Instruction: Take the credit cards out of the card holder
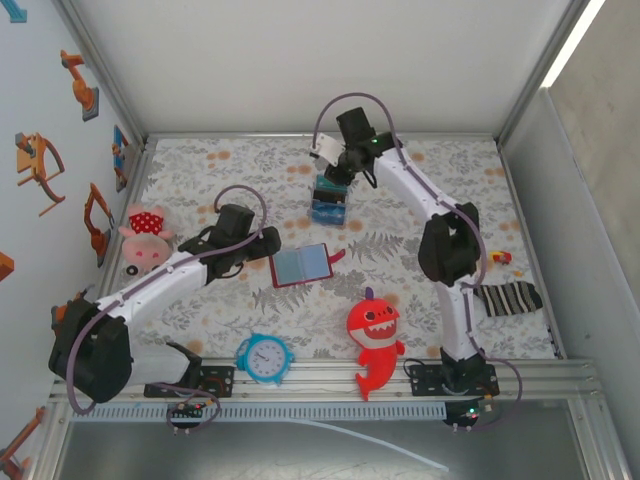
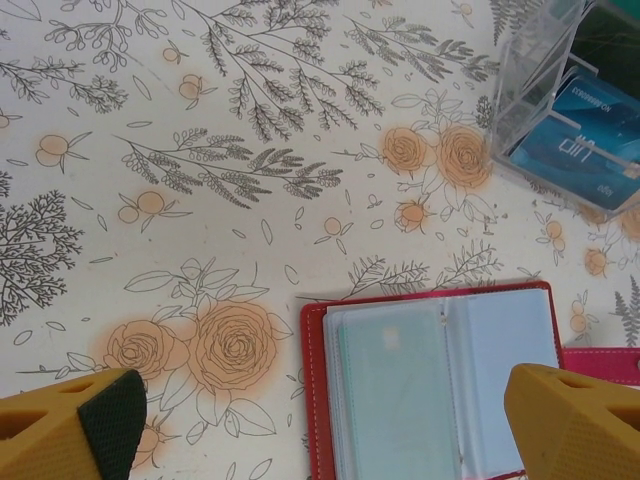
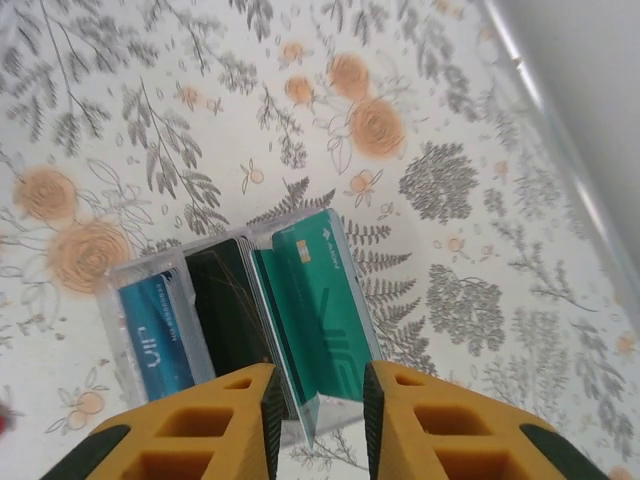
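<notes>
Yellow fingers [image 2: 60, 430] of the left claw [image 2: 320, 405] sit nearest the left wrist camera, one at each lower corner. The jaws are spread wide and hold nothing.

Below that gap lies the card holder [image 2: 440, 380].
- It is folded open flat on the floral counter [image 2: 200, 150], with its red rim and pale blue-grey sleeves facing up.
- Its closing tab [image 2: 600, 362] extends to one side.
- A pale green rectangle [image 2: 385, 400] shows through one sleeve. Whether it is a card cannot be told.

From above, the card holder [image 1: 300, 266] lies near the middle of the counter [image 1: 420, 330], just beside the left claw [image 1: 268, 246].

The credit cards [image 3: 240, 320] sit in a clear plastic box [image 3: 125, 290], farther from the arm bases than the card holder and apart from it. Three stand side by side: a blue card [image 3: 155, 335], a dark card [image 3: 225, 315] and a teal card [image 3: 320, 310].

The right claw [image 3: 315, 410] hangs over this box.
- Its jaws are partly open, leaving a narrow gap.
- The lower edge of the teal card lines up with that gap.
- Whether either pad touches the card cannot be told.

In the top view the right claw [image 1: 335, 180] is directly over the clear plastic box [image 1: 328, 205].

Other items lie around the edges of the counter:
- a pink pig plush [image 1: 145, 235] on the left side
- a blue alarm clock [image 1: 265, 358] and a red shark toy [image 1: 375, 335] near the arm bases
- a striped sock [image 1: 505, 298] and a small red-and-yellow toy [image 1: 500, 258] on the right side
</notes>
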